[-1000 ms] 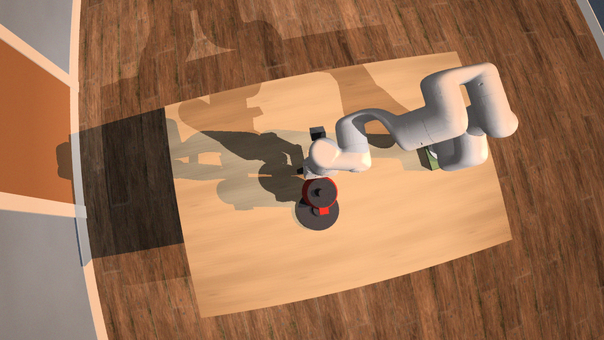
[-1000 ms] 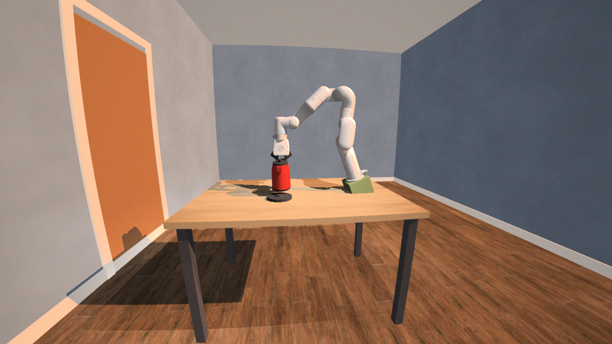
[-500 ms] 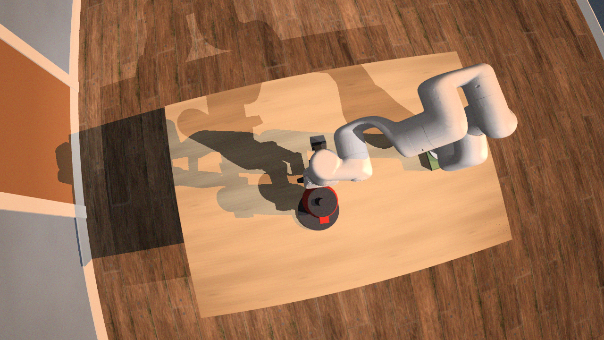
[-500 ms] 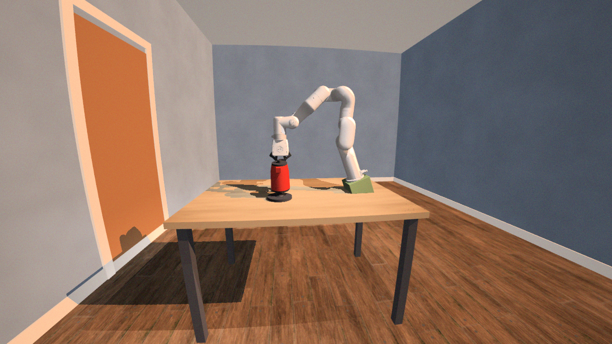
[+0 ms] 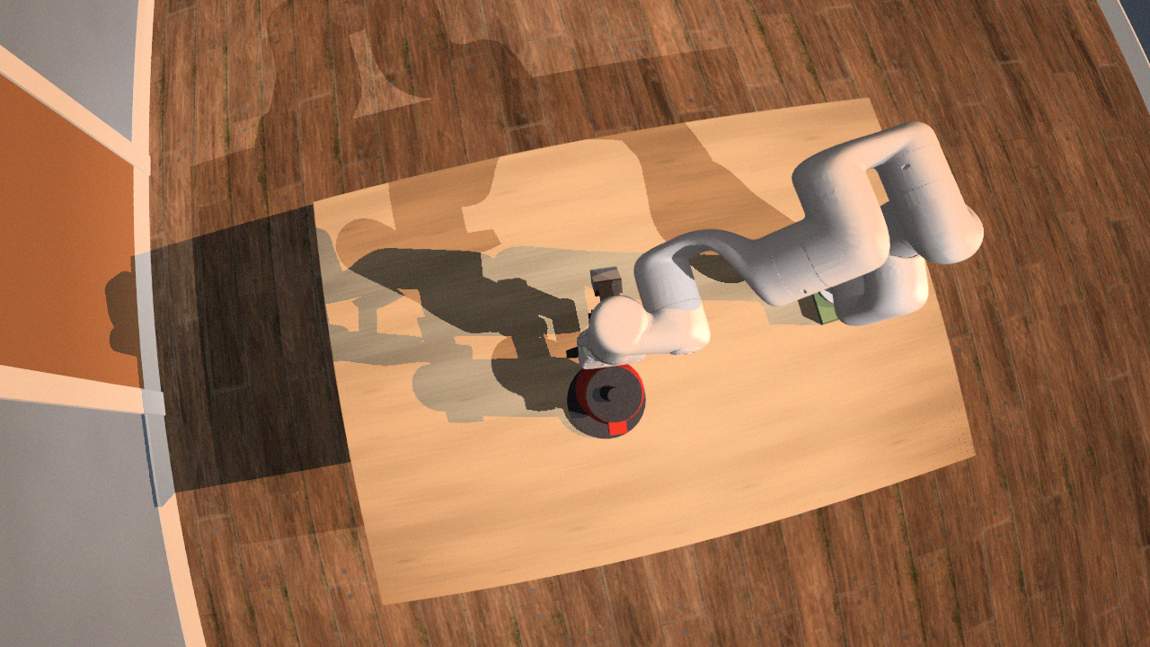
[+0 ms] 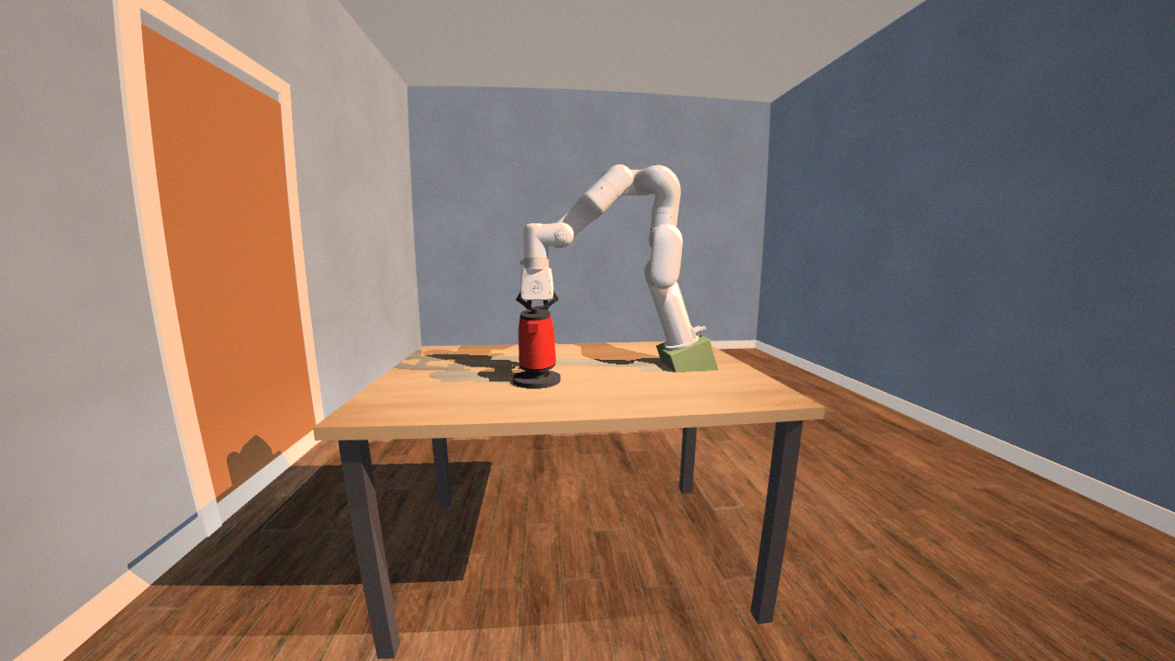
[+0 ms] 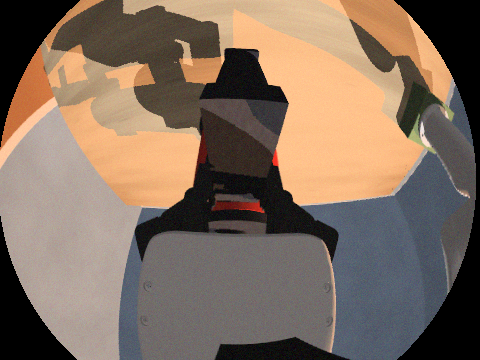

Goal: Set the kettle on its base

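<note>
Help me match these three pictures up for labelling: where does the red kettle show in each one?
Top: the kettle lies centre, over the dark base, below the hand.
Exterior: centre-left on the table, red body under the hand.
Wrist: only red slivers beside the dark handle.
Shared landmark: the arm's green pedestal.
</note>
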Tool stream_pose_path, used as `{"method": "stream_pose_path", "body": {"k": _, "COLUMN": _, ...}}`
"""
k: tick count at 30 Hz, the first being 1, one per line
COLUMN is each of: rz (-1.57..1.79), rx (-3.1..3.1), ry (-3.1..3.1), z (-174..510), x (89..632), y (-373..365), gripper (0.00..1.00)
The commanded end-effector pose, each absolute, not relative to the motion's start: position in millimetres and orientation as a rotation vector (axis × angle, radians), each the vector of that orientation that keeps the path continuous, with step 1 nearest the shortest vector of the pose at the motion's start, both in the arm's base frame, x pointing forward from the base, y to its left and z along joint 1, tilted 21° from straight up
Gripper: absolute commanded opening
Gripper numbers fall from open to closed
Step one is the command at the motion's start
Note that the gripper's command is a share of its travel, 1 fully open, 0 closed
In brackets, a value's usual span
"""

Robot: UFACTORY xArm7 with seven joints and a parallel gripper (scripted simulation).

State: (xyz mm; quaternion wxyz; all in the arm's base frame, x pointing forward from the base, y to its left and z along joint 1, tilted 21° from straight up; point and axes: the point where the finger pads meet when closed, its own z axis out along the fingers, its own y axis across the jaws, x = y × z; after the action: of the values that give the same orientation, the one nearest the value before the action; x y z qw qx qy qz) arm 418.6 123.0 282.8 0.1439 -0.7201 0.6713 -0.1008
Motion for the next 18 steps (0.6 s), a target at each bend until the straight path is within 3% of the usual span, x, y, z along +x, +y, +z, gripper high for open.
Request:
{"method": "stream_pose_path", "body": {"k": 1, "rz": -0.294, "rx": -2.073, "ry": 1.932, "z": 285.1, "x": 419.5, "y": 125.2, "gripper": 0.00}}
{"method": "stream_pose_path", "body": {"k": 18, "rz": -0.294, "rx": -2.073, "ry": 1.932, "z": 285.3, "x": 419.5, "y": 127.6, "gripper": 0.00}}
